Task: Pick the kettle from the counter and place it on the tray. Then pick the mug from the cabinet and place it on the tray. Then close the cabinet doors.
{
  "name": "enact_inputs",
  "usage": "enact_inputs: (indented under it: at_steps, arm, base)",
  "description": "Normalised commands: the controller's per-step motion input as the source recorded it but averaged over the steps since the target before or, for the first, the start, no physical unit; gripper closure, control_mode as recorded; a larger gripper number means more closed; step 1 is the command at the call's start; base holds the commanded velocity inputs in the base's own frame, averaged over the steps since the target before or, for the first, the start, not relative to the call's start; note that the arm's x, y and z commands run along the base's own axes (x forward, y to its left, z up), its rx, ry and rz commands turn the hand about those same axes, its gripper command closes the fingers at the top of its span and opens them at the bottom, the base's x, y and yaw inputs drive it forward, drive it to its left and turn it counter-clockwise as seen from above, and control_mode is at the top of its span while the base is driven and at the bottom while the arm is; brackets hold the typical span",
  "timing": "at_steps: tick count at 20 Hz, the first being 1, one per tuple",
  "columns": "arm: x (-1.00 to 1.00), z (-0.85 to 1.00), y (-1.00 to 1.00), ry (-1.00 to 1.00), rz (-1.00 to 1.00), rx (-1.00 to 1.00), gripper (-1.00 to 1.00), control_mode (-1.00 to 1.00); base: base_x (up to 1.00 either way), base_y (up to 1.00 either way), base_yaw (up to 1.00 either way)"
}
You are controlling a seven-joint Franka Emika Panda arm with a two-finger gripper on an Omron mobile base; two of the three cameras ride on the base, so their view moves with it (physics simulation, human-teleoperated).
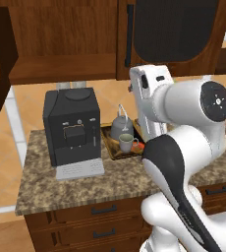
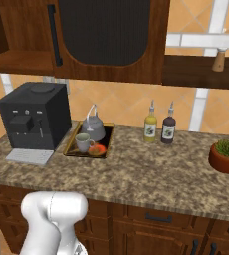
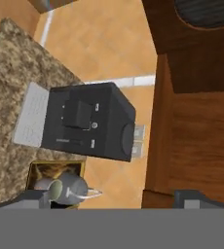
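Gripper [image 3: 115,197] spread wide w/ nothing between its tips, raised beside the dark reddish-brown wooden wall cabinet [image 1: 61,44]. Small squat dark-grey metal kettle [image 2: 94,128] sits on the flat golden-rimmed tray [image 2: 70,142]; small grey-beige ceramic mug [image 2: 83,142] stands there too, just in front of it, so both placements look done. Left to do: shut the dark wooden-framed cabinet doors [image 1: 176,34], at least the left one hangs open. Tray rests on the brown-speckled granite counter [image 2: 151,174], beside a big black coffee machine [image 2: 34,117].

One kettle [image 2: 95,130], one mug [image 2: 83,143], one tray [image 2: 71,142], one coffee machine [image 2: 34,117], two bottles [image 2: 150,127], one potted plant [image 2: 227,156] counted.
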Motion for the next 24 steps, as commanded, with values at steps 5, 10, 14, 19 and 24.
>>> enact_inputs:
  at_steps: [5, 10, 14, 19, 24]
  arm:
    - [-0.1, -0.07, 0.41, -0.08, 0.35, -0.07, -1.0, -1.0]
    - [-0.08, -0.01, 0.47, -0.01, 0.27, 0.0, -1.0, -1.0]
    - [-0.16, 0.0, 0.55, 0.0, 0.19, 0.0, -1.0, -1.0]
    - [-0.33, 0.03, 0.55, 0.02, 0.04, 0.0, -1.0, -1.0]
    - [-0.33, 0.01, 0.6, 0.0, 0.0, 0.0, -1.0, -1.0]
  base:
    - [0.0, 0.0, 0.0]
    - [0.0, 0.0, 0.0]
    - [0.0, 0.0, 0.0]
    - [0.0, 0.0, 0.0]
    - [0.0, 0.0, 0.0]
